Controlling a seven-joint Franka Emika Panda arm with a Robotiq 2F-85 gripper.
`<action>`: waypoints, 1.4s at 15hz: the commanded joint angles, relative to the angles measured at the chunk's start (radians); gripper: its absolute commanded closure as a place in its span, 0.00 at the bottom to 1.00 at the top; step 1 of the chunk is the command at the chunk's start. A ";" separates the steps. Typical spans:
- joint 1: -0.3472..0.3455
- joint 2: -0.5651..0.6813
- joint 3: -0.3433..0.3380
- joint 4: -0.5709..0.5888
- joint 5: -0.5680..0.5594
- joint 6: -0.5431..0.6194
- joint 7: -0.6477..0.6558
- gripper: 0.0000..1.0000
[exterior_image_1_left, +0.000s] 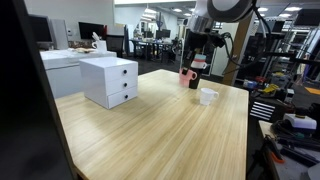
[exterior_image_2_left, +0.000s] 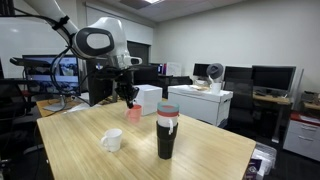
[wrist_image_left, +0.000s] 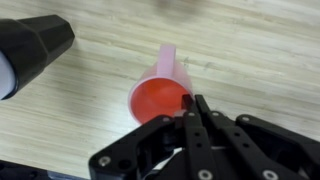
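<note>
– Cup (wrist_image_left: 158, 100), where?
– Straight beneath gripper (wrist_image_left: 190, 103), mouth up. Pinched at the rim, on the side nearest the wrist.
– Grip state?
– Closed tight on the cup's wall, fingers (wrist_image_left: 200, 125) meeting across it.
– Long axis?
– Vertical, in line with the fingers. Handle (wrist_image_left: 167, 55) about a quarter turn round the rim from the grip.
– Resting or lifted?
– Lifted. Low over table (exterior_image_1_left: 150, 130) in both exterior views, toward one end of it.
– Neighbours?
– Tumbler (exterior_image_2_left: 167, 130), black and upright, near the cup on the side away from the grip; just a dark shape at the corner of the wrist view. Mug (exterior_image_2_left: 112, 140), white, a little further off, not touching anything. Drawers (exterior_image_1_left: 110, 80) well apart, across the tabletop.
– Anything between cup and tumbler?
– Bare wood only.
</note>
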 joint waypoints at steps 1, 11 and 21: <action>-0.025 -0.008 -0.002 -0.081 -0.090 0.101 0.107 0.96; -0.039 0.048 -0.018 -0.108 -0.168 0.129 0.237 0.96; -0.019 -0.035 -0.017 -0.025 -0.132 -0.051 0.183 0.53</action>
